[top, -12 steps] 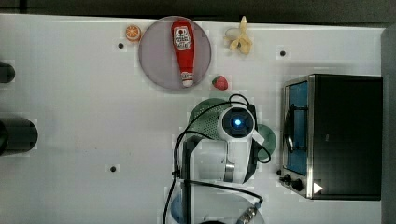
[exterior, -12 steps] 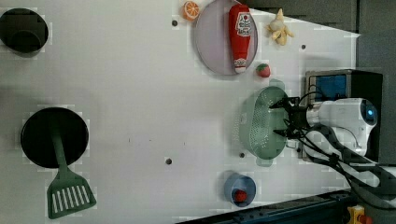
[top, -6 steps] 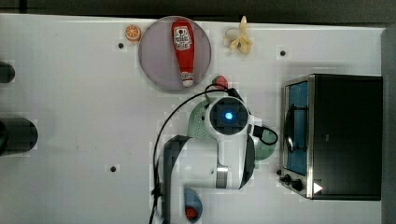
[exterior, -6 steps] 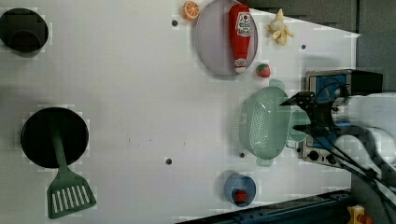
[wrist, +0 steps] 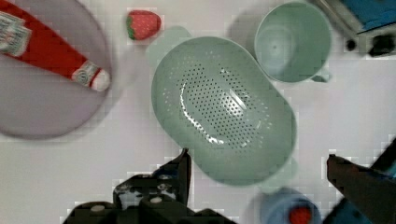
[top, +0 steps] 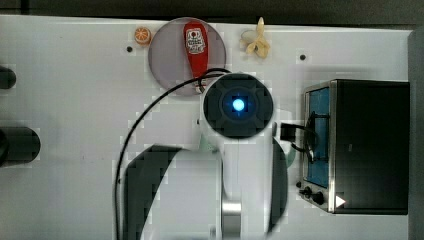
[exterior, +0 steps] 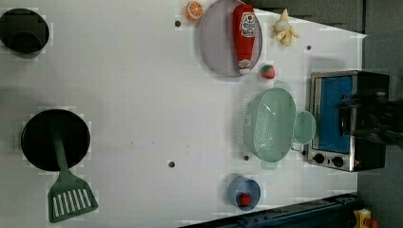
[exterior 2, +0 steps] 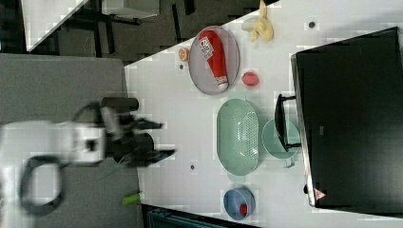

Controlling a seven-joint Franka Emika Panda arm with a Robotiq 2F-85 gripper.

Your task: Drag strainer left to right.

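Left view: toaster oven [exterior: 349,121] at the left view's right; strainer [exterior: 268,124] just beside it, touching green cup [exterior: 304,127]. Likely light, stiff, slick plastic (should slide readily); hook the wide rim. Gripper [wrist: 257,170] spread wide above, holding nothing.
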